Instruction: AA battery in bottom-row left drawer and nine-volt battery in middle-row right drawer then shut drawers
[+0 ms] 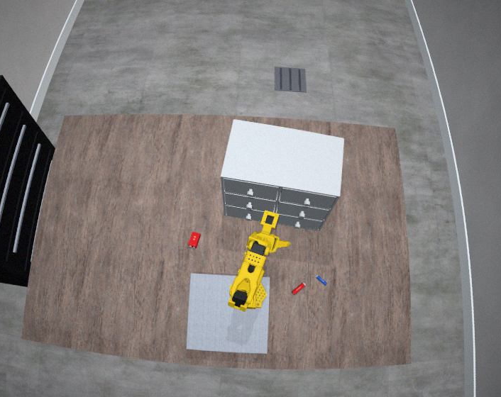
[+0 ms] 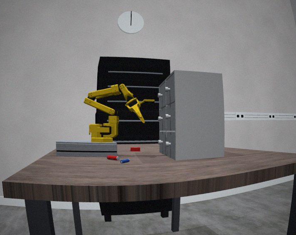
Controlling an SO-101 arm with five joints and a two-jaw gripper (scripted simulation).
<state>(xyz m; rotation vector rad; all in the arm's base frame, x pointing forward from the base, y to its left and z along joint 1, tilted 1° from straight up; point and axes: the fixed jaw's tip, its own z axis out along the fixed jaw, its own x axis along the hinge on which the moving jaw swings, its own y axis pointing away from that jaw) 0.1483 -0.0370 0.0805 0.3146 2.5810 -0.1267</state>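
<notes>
1. Wood-grain table [image 1: 113,192] on a grey floor carries one white-topped grey chest [image 1: 284,156] with six drawers, two to a row in three rows, all shut, each with one pale knob
2. One nine-volt battery [image 1: 194,239], a small red block, lies on the table left of the chest front, well apart from it
3. Two cylinder cells lie right of the arm's grey base plate [image 1: 208,316]: a red one [image 1: 298,288] and a shorter blue one [image 1: 321,280], near each other but apart; which is the AA I cannot tell
4. One yellow gripper [image 2: 142,111] hangs before the chest's middle row, clear of the knobs, fingers half spread with nothing between them
5. Bare table lies between chest front and base plate
</notes>
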